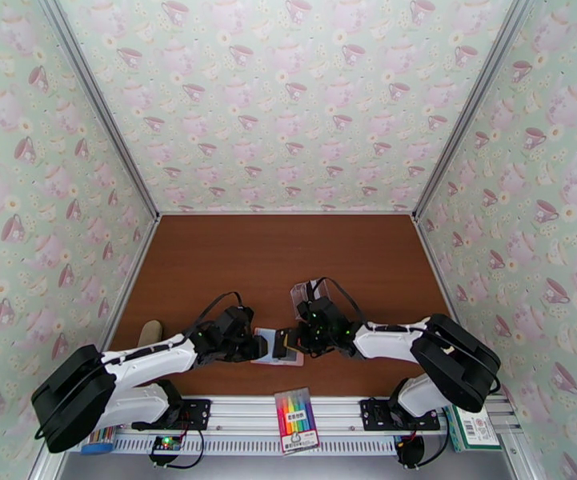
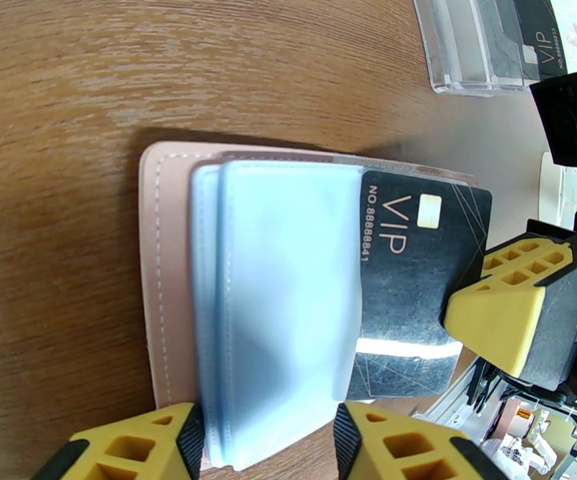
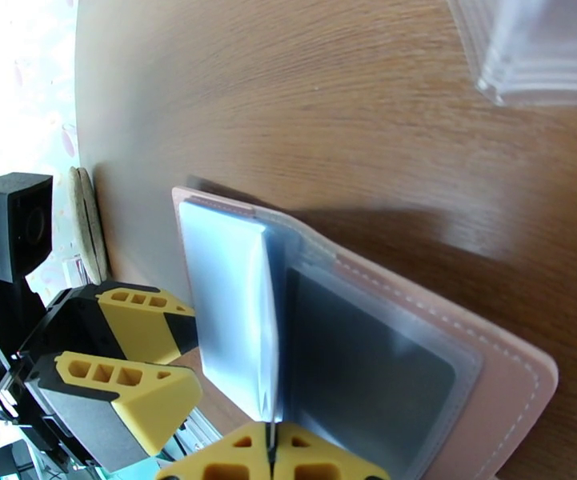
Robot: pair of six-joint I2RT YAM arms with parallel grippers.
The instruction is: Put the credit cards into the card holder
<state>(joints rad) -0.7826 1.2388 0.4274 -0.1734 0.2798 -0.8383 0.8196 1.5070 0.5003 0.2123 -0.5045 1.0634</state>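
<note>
card (image 2: 416,274): likely stiff, slick, take by free edge | right gripper (image 3: 272,454) pinching it | left gripper (image 2: 264,446) half-spread astride holder (image 2: 164,274), grip unclear

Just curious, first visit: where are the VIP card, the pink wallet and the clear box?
VIP card (image 2: 416,270): left wrist view, its printed face.
pink wallet (image 2: 162,274): left wrist view, stitched left border.
clear box (image 2: 458,48): left wrist view, front wall.
</note>
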